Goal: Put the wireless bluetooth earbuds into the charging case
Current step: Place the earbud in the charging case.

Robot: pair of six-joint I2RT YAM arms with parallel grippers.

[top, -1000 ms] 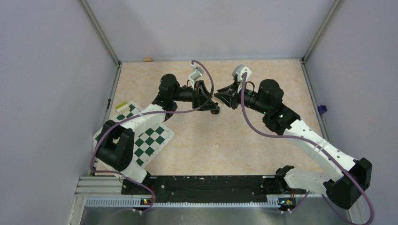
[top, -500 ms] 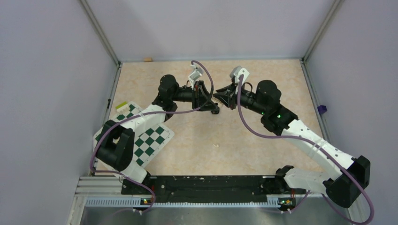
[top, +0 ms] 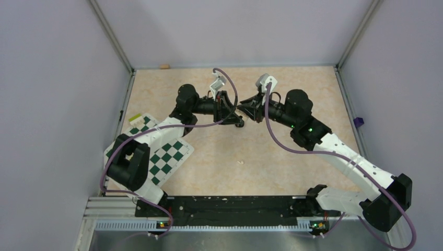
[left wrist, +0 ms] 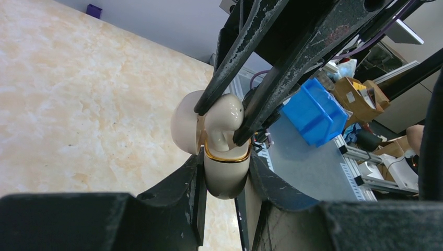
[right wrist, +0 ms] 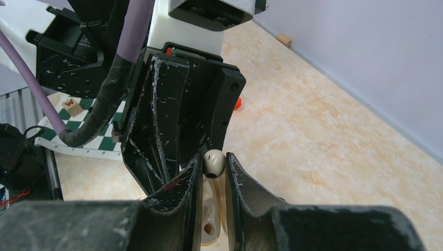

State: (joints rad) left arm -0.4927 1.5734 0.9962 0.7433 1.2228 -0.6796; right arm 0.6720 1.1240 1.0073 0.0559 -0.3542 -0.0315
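In the left wrist view my left gripper (left wrist: 224,163) is shut on the lower half of the charging case (left wrist: 225,175), a cream-white shell with a gold rim. Its lid (left wrist: 184,128) hangs open to the left. My right gripper (right wrist: 214,164) is shut on a cream-white earbud (right wrist: 214,162), not a black one. The earbud (left wrist: 228,113) sits at the case's mouth, its stem down inside the rim. Below it the right wrist view shows an open socket of the case (right wrist: 211,228). In the top view the two grippers meet tip to tip above the table (top: 241,112).
A green-and-white chequered mat (top: 168,151) lies at the left under the left arm. A small red block (right wrist: 237,103) sits behind the left gripper. A wooden block (top: 164,66) rests by the back wall. A white crumb (top: 241,162) lies mid-table.
The right arm has edged slightly left, bringing its gripper closer against the left one. The left arm has stayed still, and both grips are unchanged.
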